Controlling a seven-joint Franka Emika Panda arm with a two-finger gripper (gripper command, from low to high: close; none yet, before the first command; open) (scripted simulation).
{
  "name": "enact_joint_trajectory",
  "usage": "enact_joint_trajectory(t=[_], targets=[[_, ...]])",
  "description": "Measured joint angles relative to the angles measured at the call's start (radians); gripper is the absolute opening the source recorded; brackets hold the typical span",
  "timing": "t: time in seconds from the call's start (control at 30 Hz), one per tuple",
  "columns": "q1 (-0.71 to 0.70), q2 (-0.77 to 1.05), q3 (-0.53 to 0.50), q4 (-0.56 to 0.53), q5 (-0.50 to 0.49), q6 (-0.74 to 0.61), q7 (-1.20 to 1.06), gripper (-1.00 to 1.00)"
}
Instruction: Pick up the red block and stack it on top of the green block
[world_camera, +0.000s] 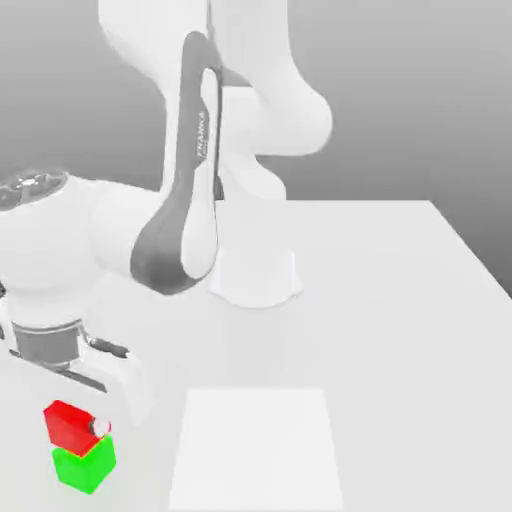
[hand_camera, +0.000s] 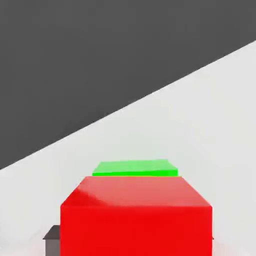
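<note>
Nearly complete, by appearance: red block (world_camera: 71, 428), one, gripped by the gripper (world_camera: 99, 428), directly above green block (world_camera: 84, 466), one; full seating uncertain, release and withdrawal outstanding. Arm (world_camera: 177, 240), one, bent and reaching toward the exterior view's left, hand pointing down.

Exterior view: faces the arm's base (world_camera: 255, 275) from across the table (world_camera: 400, 350). Hand view: close above the red block (hand_camera: 135, 230); both cover the blocks.

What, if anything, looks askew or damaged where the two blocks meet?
The red block sits slightly off-center over the green block, whose top partly shows past it in the hand view. No damage stands out on either.
</note>
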Motion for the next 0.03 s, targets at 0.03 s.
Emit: enact_joint_trajectory(t=[0.03], targets=[[0.0,0.0,0.0,0.0,0.0,0.0,0.0,1.0]])
